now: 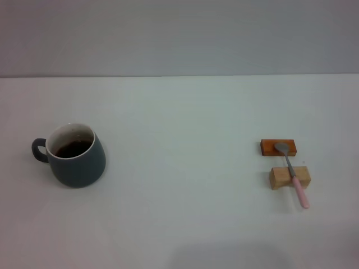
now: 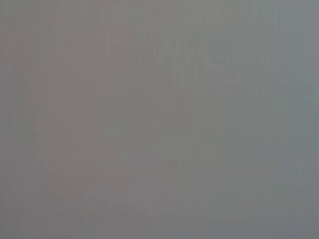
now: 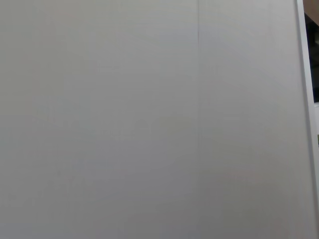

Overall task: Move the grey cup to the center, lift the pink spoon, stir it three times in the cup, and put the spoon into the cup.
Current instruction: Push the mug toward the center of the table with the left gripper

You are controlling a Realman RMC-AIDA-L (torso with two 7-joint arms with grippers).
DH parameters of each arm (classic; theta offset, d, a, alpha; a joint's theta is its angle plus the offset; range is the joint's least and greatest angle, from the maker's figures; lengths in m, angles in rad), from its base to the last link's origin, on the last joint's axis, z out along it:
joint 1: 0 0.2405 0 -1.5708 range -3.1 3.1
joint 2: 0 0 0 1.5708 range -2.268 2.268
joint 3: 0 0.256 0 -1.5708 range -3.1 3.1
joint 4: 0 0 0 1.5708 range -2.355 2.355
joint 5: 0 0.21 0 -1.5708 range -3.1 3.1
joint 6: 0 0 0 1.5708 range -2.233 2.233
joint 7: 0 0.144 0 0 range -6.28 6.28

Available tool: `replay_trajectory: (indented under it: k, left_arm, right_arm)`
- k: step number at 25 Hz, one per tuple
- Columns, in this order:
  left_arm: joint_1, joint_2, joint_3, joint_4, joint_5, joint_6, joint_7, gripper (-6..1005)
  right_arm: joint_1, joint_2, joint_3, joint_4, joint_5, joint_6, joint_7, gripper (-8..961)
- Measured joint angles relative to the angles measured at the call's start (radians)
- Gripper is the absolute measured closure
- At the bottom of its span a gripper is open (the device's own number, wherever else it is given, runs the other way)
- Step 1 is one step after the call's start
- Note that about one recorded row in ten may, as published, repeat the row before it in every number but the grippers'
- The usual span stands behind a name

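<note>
Across two blocks (image 1: 289,176), pink spoon (image 1: 293,173) points handle toward robot

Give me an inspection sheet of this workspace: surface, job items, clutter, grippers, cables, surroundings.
Surface: white tabletop, its middle bare.
Grey cup: upright on the robot's left side, handle pointing left, dark liquid inside.
Pink spoon: on the right side, propped across two blocks, bowl on the far one, pink handle toward the robot, overhanging the near one.
Clutter: orange-brown block and tan block under the spoon; nothing else seen.
Grippers: neither one in any view; the left wrist view shows only a blank surface, the right one also a panel's edge and dark things beyond it.
Cables: nothing seen.
Surroundings: plain grey wall behind the table.
</note>
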Motion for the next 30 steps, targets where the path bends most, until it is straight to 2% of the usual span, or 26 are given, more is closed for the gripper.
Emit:
replay_trajectory:
  k: [6, 18, 23, 30]
  left_arm:
    - [0.008, 0.0, 0.006, 0.0, 0.001, 0.0, -0.002, 149]
    - [0.019, 0.0, 0.039, -0.014, 0.001, -0.004, -0.002, 164]
    - [0.034, -0.005, 0.132, -0.036, 0.001, -0.01, -0.003, 184]
    - [0.085, -0.012, 0.341, -0.047, 0.001, -0.02, -0.029, 213]
  right_arm:
    - [-0.008, 0.001, 0.0, 0.008, 0.001, -0.008, 0.003, 197]
    - [-0.009, 0.0, 0.0, 0.017, 0.001, -0.011, 0.006, 197]
    - [-0.002, 0.0, 0.0, 0.02, 0.001, -0.012, 0.006, 196]
    - [0.002, -0.001, 0.0, 0.023, 0.0, -0.012, 0.006, 196]
